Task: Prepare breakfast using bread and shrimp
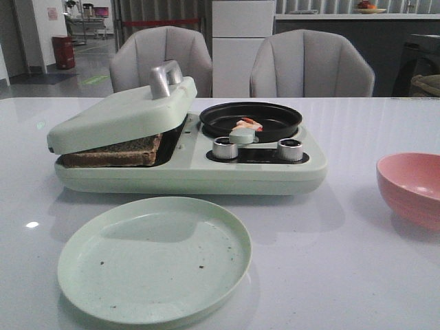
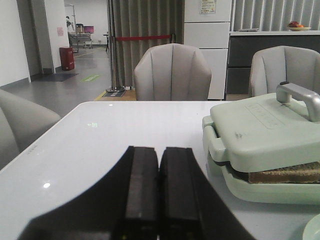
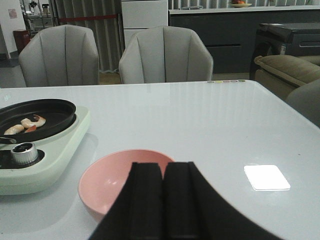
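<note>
The bread (image 1: 113,152) lies inside the pale-green sandwich press, its brown crust showing under the half-lowered lid (image 1: 120,113); the same bread (image 2: 285,172) shows in the left wrist view. The shrimp (image 1: 249,124) lies in the black pan (image 1: 251,118) on the appliance's right side, also seen as shrimp (image 3: 26,124) in the right wrist view. My left gripper (image 2: 159,150) is shut and empty, well above the table left of the press. My right gripper (image 3: 164,167) is shut and empty, just in front of the pink bowl (image 3: 117,180).
A pale-green plate (image 1: 155,258) sits near the front edge before the appliance (image 1: 189,168). The pink bowl (image 1: 411,187) stands at the right. Two silver knobs (image 1: 225,148) face front beside the pale-green end of the pan's handle. Grey chairs (image 1: 311,65) stand behind the table.
</note>
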